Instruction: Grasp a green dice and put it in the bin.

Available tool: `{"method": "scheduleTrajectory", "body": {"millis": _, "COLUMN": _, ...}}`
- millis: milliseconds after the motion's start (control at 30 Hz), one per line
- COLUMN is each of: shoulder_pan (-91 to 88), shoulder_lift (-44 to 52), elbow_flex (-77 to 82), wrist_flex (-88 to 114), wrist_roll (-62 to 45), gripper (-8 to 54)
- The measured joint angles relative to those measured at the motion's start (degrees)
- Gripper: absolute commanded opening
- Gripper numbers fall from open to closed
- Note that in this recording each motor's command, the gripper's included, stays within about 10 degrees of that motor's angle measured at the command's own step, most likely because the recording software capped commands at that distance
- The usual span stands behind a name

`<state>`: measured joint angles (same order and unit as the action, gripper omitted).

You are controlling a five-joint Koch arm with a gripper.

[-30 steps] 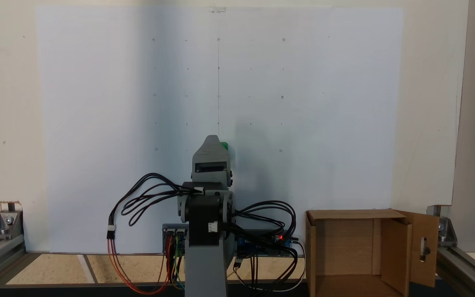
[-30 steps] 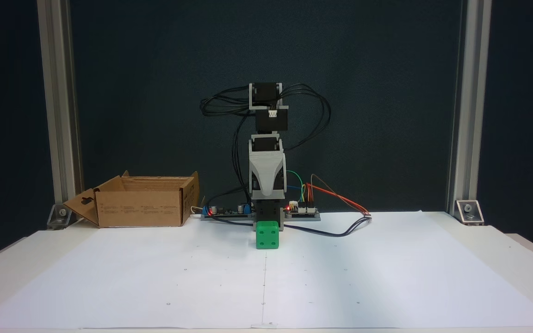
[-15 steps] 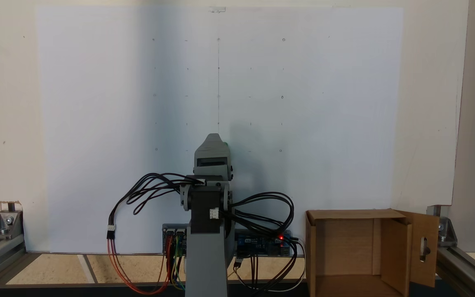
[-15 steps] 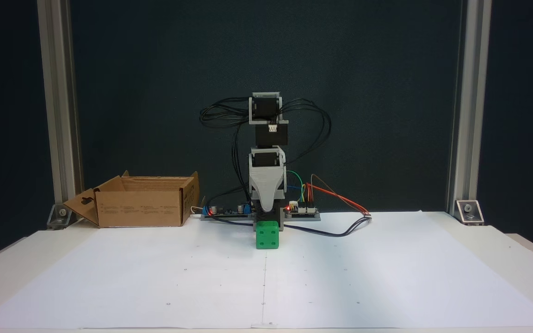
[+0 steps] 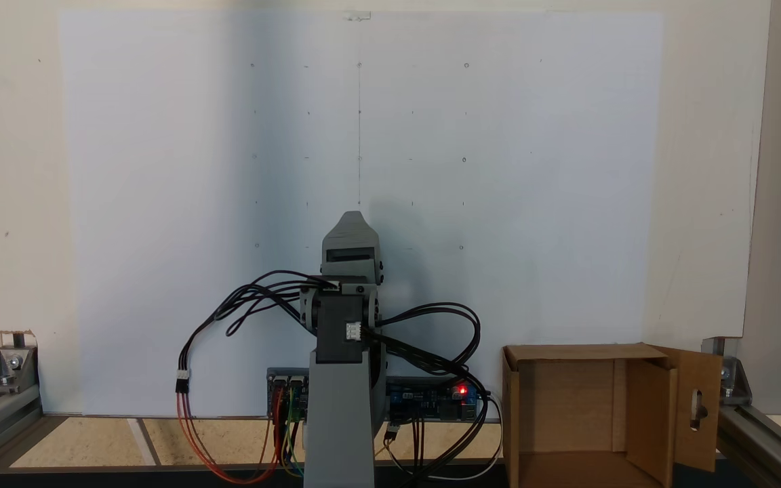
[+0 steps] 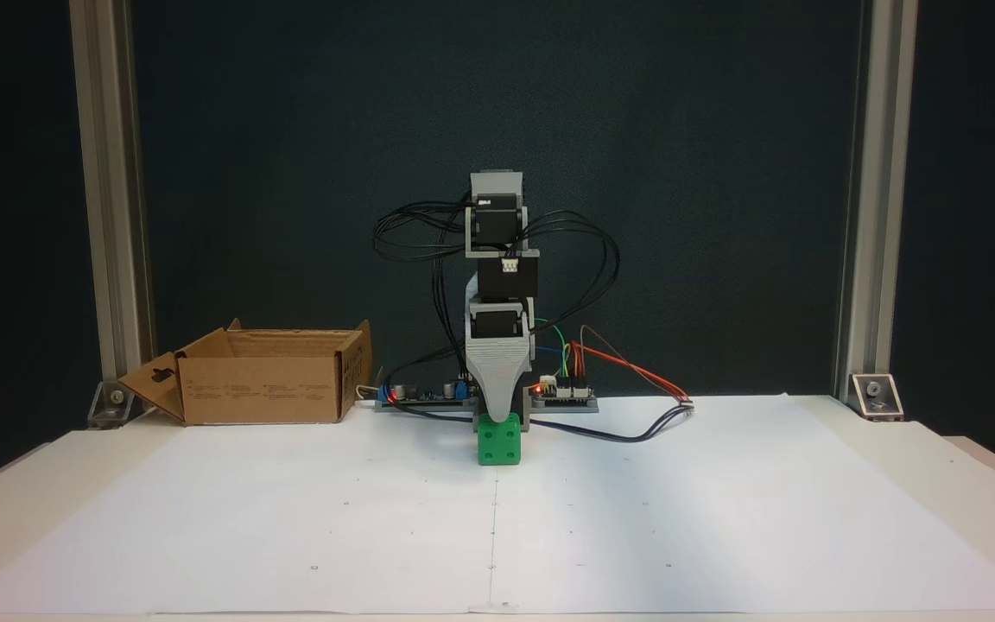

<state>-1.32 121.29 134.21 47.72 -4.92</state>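
The green dice (image 6: 498, 441) sits on the white paper sheet just in front of the arm's base. My gripper (image 6: 498, 411) points straight down over it, its grey tip at the dice's top edge. From this side the jaws stand one behind the other, so the gap between them is hidden. In a fixed view from behind the arm, the gripper (image 5: 352, 221) covers the dice. The bin, a brown cardboard box (image 6: 264, 390) with flaps open, stands left of the arm's base; it is the box (image 5: 567, 407) at the lower right, with a slotted flap (image 5: 698, 407).
Circuit boards (image 6: 562, 393) and looping black cables (image 6: 584, 259) surround the arm's base. Aluminium posts (image 6: 109, 216) stand at the table's back corners. The white paper sheet (image 6: 636, 518) spreads wide in front of the dice.
The arm has leaned forward and lowered, bringing the gripper tip down onto the dice's top. Seen from behind, the green edge beside the gripper is now covered.
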Motion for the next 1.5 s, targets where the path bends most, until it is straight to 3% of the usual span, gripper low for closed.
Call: {"method": "scheduleTrajectory", "body": {"millis": 1500, "shoulder_pan": 0.4, "shoulder_lift": -6.7, "elbow_flex": 8.3, "wrist_flex": -14.9, "wrist_roll": 0.3, "gripper": 41.3}}
